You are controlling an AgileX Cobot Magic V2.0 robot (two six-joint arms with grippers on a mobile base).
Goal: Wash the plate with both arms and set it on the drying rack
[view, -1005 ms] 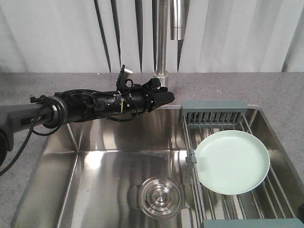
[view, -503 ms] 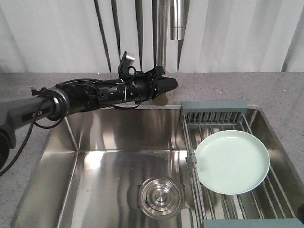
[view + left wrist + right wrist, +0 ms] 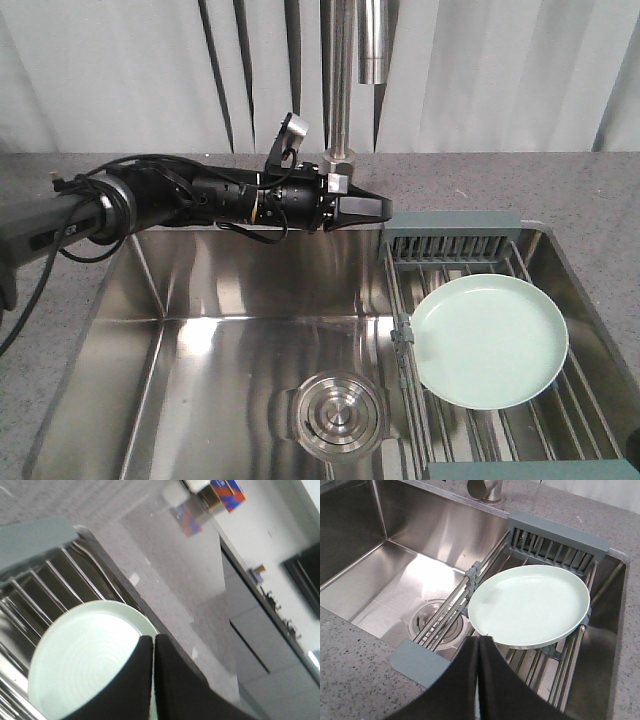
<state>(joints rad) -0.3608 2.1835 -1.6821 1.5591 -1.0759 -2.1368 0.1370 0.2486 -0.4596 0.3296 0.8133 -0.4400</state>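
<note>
- Exterior front-facing view: a pale mint-green plate [image 3: 489, 341] lies face up on the wires of a drying rack [image 3: 452, 234] that spans the right side of a steel sink [image 3: 230, 330].
- The left arm [image 3: 190, 200] reaches level across the back of the sink, the left gripper [image 3: 375, 208] hanging near the rack's far end piece, apart from the plate.
- Left fingers [image 3: 170, 680] are pressed together and hold nothing.
- Right fingers [image 3: 492, 680] look the same, pressed together and empty, above the counter [image 3: 350, 680] just in front of the rack.
- The plate looks stiff, light and smooth, probably slippery when wet; its low raised rim seems the best place to pinch.
- Compared with half a second earlier, the left arm has swung right toward the rack and risen a little; the plate has not moved.
</note>
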